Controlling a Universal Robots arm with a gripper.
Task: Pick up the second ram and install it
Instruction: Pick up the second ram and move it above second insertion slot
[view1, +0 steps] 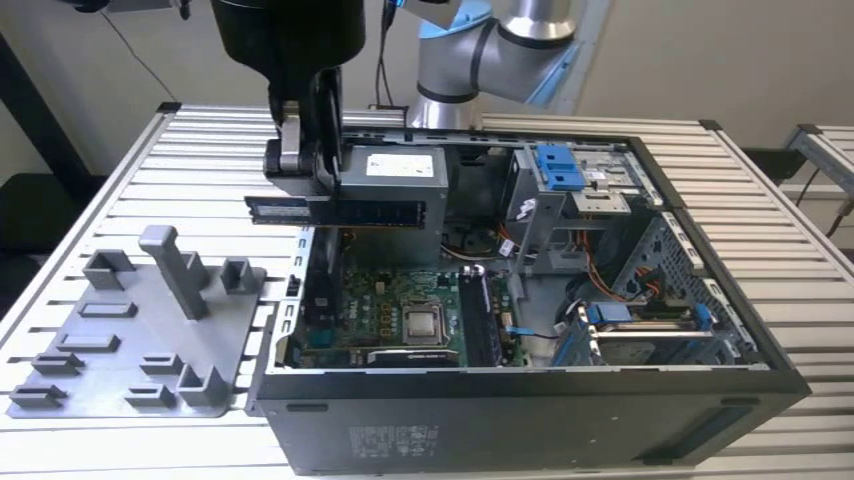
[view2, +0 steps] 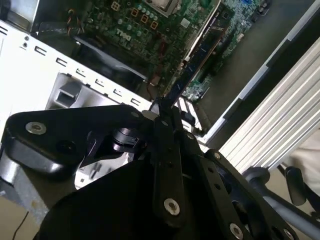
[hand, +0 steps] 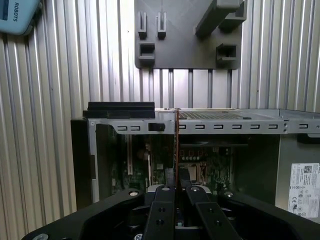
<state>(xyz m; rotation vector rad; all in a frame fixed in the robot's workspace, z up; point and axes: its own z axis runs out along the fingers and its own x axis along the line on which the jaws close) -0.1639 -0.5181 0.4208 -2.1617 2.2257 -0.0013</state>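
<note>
Second ram (view1: 374, 212): in the air, level and face-on, above the wall of the computer case (view1: 534, 390) on the exterior view's left. It sits just in front of the power supply (view1: 394, 170). Not in a slot.
Ram edge-on: thin line running out from the fingertips in the first wrist view (hand: 176, 145).
Handling (judgement): light, stiff, thin board. Likely fragile at the chips and contact edge, and won't take bending. Best pinched on the flat faces near mid-length, with the contact edge left free.
Gripper (view1: 318, 198): clamped on the ram near mid-length, one finger on each face. The jaws are almost together, with only the board's thickness between them.
Gripper, wrist check: the same pinch shows in the first wrist view (hand: 176, 184).
Below: motherboard (view1: 380, 300), open to the top. A dark stick (view1: 477, 315) stands in a slot beside the CPU socket (view1: 424, 322). The held ram is well apart from that slot, toward the exterior view's left.
Beside case: grey fixture plate (view1: 80, 350) with upright post (view1: 174, 265), on the slatted table (view1: 107, 180).
Stage (judgement): pickup done, install not.
</note>
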